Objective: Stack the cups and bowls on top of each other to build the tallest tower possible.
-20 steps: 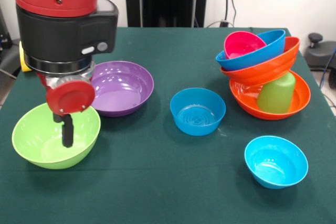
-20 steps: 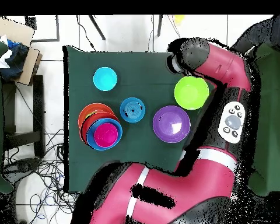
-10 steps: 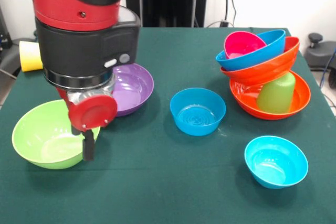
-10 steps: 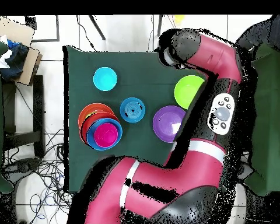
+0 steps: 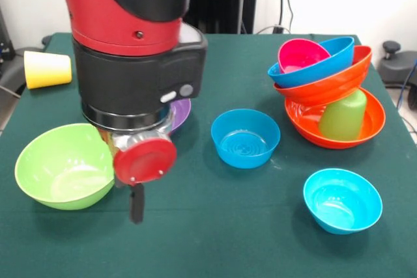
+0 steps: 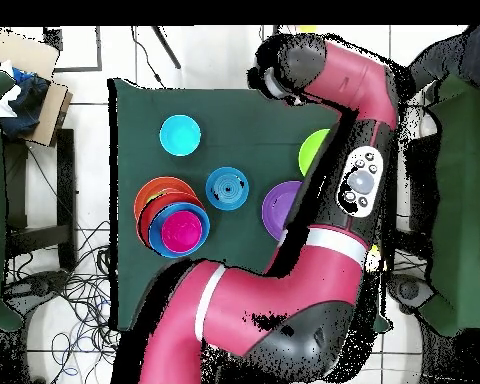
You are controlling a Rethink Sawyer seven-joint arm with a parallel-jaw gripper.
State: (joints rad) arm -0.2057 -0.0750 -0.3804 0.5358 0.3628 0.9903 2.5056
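The arm (image 5: pixel 130 24) is seen filling the upper left of the front view; the tool (image 5: pixel 136 203) hangs at lower left over bare counter (image 5: pixel 215 226), just right of the lime bowl (image 5: pixel 62 167); only one dark finger is shown below a red disc, so whether the tool is released or clenched cannot be told; nothing is seen held in it; the purple bowl (image 5: pixel 179 112) is mostly hidden behind the arm, left of centre; the yellow cup (image 5: pixel 47 69) lies on its side at the far left edge; a blue bowl (image 5: pixel 245 137) stands at centre, apart from the rest; the cyan bowl (image 5: pixel 342 200) stands at lower right; the tower (image 5: pixel 326 89) is seen at upper right: an orange bowl at the base holds the green cup (image 5: pixel 344 115) mouth down, and on the cup a second orange bowl, a blue bowl and the pink bowl (image 5: pixel 301 53) are nested, all tilted; in the overhead view the tower (image 6: pixel 172 218) lies at centre left, the cyan bowl (image 6: pixel 180 135) above it
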